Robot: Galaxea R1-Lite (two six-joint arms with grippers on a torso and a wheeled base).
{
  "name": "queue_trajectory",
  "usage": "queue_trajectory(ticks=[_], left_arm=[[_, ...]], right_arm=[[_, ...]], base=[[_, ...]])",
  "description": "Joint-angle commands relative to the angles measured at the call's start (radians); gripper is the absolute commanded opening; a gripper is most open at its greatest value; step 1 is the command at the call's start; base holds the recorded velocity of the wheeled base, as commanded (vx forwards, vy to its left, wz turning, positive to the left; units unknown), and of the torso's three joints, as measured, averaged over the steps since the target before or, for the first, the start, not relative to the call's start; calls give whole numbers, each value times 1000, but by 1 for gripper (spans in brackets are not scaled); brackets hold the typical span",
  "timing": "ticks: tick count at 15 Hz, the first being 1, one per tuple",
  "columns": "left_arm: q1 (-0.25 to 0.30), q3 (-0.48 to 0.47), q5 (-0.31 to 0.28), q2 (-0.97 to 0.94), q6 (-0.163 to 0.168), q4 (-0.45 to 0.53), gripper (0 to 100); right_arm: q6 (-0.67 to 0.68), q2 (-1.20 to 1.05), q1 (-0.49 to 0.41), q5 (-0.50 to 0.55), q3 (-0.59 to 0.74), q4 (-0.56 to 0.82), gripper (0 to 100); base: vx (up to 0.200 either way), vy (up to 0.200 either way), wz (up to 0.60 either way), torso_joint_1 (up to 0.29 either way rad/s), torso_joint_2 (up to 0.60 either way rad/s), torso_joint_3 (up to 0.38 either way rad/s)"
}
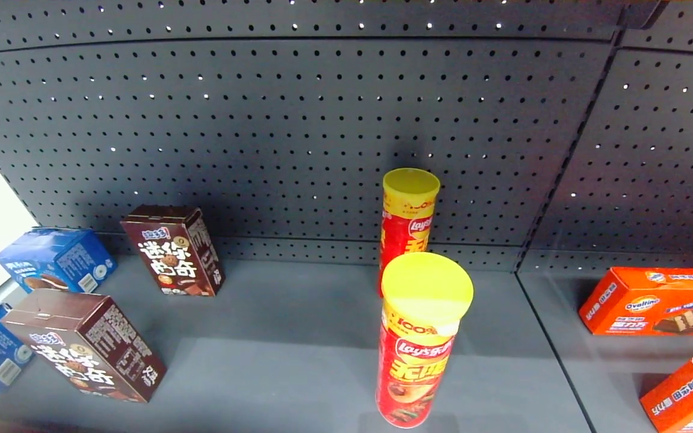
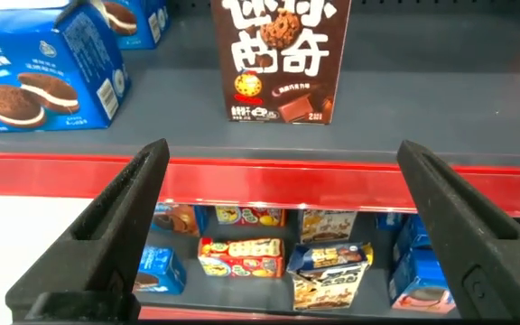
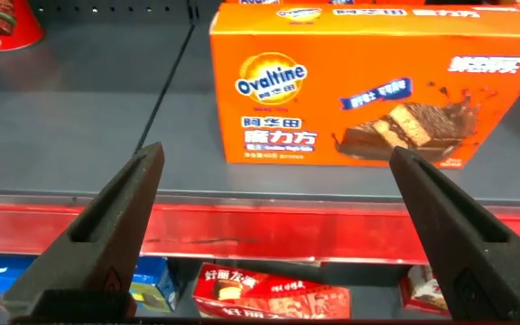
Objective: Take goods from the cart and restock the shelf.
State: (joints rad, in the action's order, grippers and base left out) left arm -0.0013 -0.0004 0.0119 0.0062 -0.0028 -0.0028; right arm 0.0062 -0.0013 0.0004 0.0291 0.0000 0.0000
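Shelf (image 1: 298, 361) holds two chip cans (image 1: 421, 349), cookie boxes (image 1: 172, 249).

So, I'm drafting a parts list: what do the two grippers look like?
The left gripper and right gripper look alike: two matte black fingers each, long wedges narrowing toward the tips, with a recessed groove along each one. Their surfaces are plain.

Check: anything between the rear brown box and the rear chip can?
Nothing: the head view shows bare grey shelf between the rear brown box and the rear chip can.
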Motion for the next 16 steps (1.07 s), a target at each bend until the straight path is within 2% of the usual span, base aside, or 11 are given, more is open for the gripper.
queue_trajectory(ticks=[1, 12, 14, 16], left_arm=[[0, -1, 0, 1, 0, 0, 100], [0, -1, 0, 1, -2, 0, 100], [0, -1, 0, 1, 0, 0, 100], [0, -1, 0, 1, -2, 0, 100]], right_arm=[[0, 1, 0, 0, 0, 0, 100], [-2, 1, 0, 0, 0, 0, 100], [0, 1, 0, 0, 0, 0, 100], [0, 1, 0, 0, 0, 0, 100]], base=[[0, 0, -600, -2, -7, 2], [0, 0, 0, 0, 0, 0], [0, 0, 600, 0, 0, 0], [0, 0, 0, 0, 0, 0]])
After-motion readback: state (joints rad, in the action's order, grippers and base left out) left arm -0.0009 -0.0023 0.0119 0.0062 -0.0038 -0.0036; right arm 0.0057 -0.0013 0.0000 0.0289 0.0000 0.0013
